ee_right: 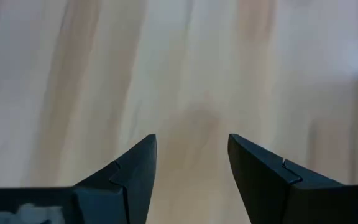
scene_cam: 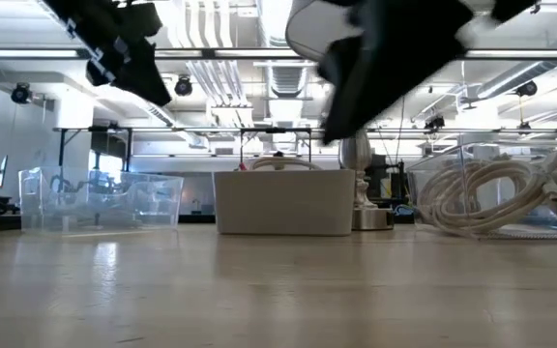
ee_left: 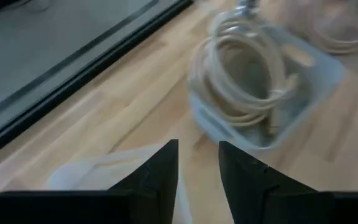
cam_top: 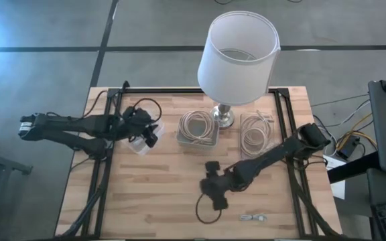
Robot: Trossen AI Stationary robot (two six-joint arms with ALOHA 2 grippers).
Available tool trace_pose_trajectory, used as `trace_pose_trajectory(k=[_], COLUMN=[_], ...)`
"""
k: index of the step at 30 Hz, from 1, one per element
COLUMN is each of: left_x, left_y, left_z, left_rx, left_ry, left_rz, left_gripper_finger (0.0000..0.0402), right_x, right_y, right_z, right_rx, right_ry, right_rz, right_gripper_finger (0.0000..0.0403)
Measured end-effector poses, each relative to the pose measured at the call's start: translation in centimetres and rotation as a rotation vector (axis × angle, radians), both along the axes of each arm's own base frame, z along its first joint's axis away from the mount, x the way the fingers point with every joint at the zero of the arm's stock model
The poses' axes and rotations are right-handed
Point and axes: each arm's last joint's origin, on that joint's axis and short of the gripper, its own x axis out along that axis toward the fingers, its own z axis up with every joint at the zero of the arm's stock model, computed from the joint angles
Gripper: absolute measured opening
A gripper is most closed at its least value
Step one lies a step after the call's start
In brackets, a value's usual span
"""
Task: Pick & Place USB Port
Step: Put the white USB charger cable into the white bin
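Note:
A small white USB piece (cam_top: 253, 217) lies flat on the wood near the table's near edge. My right gripper (cam_top: 213, 191) hovers to its left and a little farther in, open and empty; its wrist view shows the fingers (ee_right: 192, 155) over bare wood. My left gripper (cam_top: 154, 136) is open and empty above a clear container (cam_top: 139, 144) at the table's left. In the left wrist view its fingers (ee_left: 199, 158) stand over that container's rim (ee_left: 104, 168). A grey bin (cam_top: 198, 128) holds a coiled white cable (ee_left: 247, 81).
A lamp with a white shade (cam_top: 238, 53) stands on its metal base (cam_top: 223, 119) at the far middle. Beside it on the right, a clear bin (cam_top: 255, 134) holds more coiled cables. A dark cord loop (cam_top: 206, 211) hangs near my right gripper. Bare wood lies at the near left.

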Motion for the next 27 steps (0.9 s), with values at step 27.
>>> trace_pose_trajectory(k=[27], left_x=[1.2], left_y=[-0.9], left_z=[-1.6], left_rx=[0.048], left_ry=[-0.039], left_rz=[-0.114], left_gripper_finger=[0.0106], right_x=[-12.5], right_y=[10.0], right_z=[-4.7], right_rx=[0.253], right_ry=[0.578], right_rz=[-0.204], right_gripper_finger=[0.0173])
